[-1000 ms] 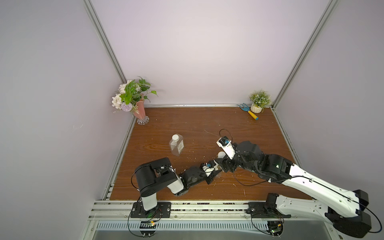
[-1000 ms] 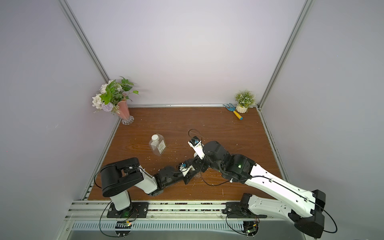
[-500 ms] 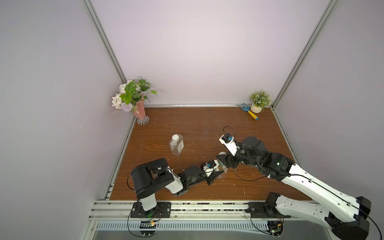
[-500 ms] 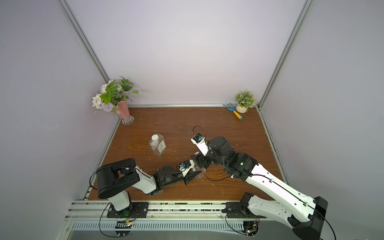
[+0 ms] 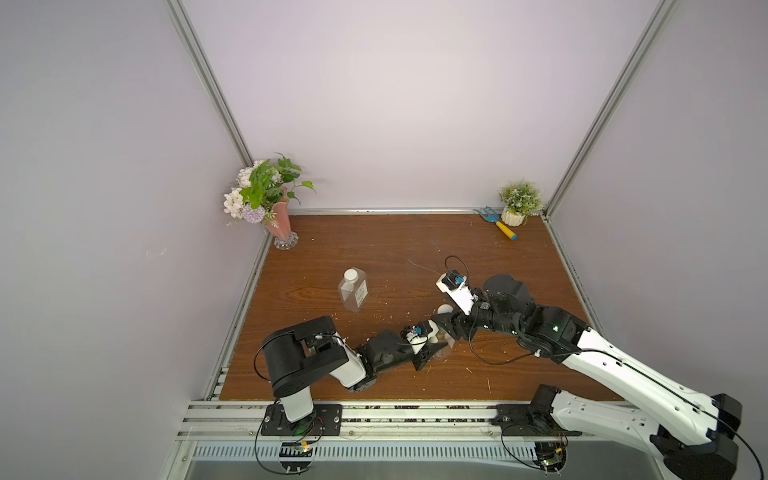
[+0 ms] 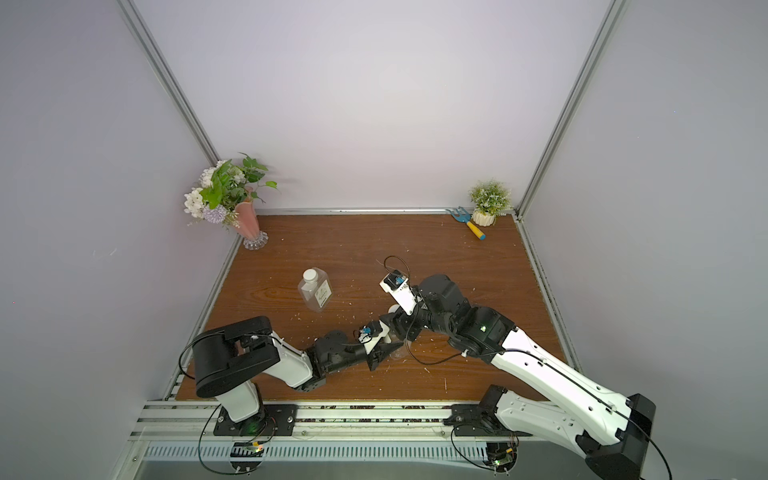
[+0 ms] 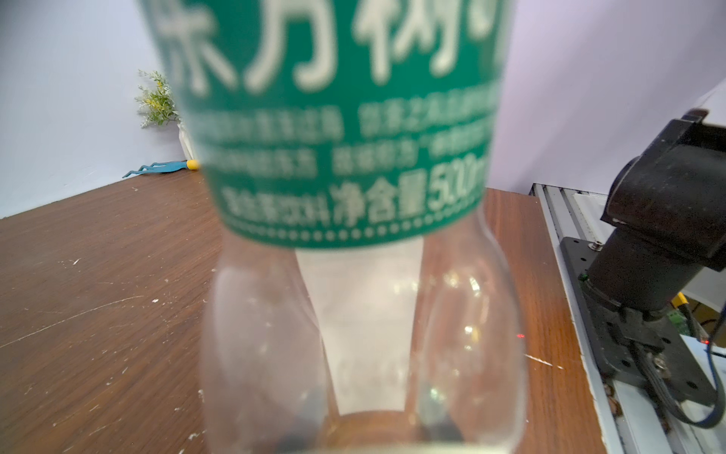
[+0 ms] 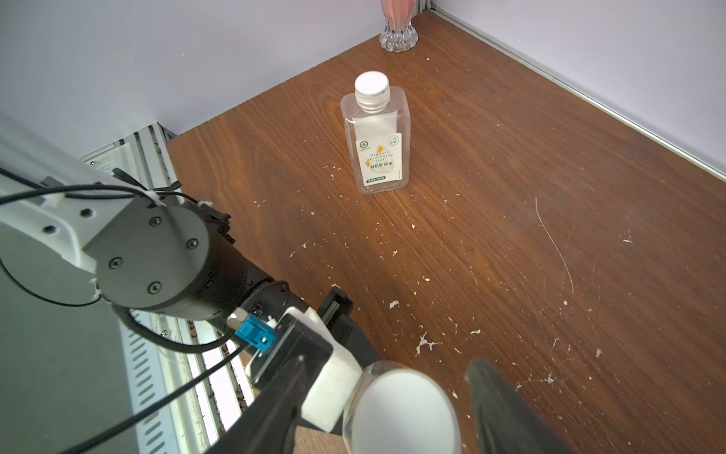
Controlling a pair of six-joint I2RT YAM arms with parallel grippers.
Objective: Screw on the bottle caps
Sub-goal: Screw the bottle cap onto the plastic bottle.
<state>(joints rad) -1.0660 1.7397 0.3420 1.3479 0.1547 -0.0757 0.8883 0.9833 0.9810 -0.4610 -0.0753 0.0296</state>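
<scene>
A round clear bottle (image 7: 353, 137) with a green label stands near the table's front, and my left gripper (image 5: 434, 351) is shut on its lower body. Its white cap (image 8: 404, 416) sits on the neck and also shows in both top views (image 5: 444, 308) (image 6: 392, 308). My right gripper (image 8: 393, 408) hangs over that cap. Its fingers (image 8: 503, 405) straddle the cap, open, with thin gaps on both sides. The squarish bottle (image 5: 354, 291) (image 8: 377, 149) stands alone at mid-left, a white cap (image 8: 371, 87) on its neck.
A pink flower vase (image 5: 278, 220) stands in the back left corner. A small potted plant (image 5: 517, 203) and a blue toy rake (image 5: 498, 222) are at the back right. White flecks litter the wooden table (image 5: 395, 249). Metal rails run along the front.
My right gripper's jaws have narrowed around the round bottle's cap, and the wrist has shifted slightly. The left arm has kept its hold on the bottle.
</scene>
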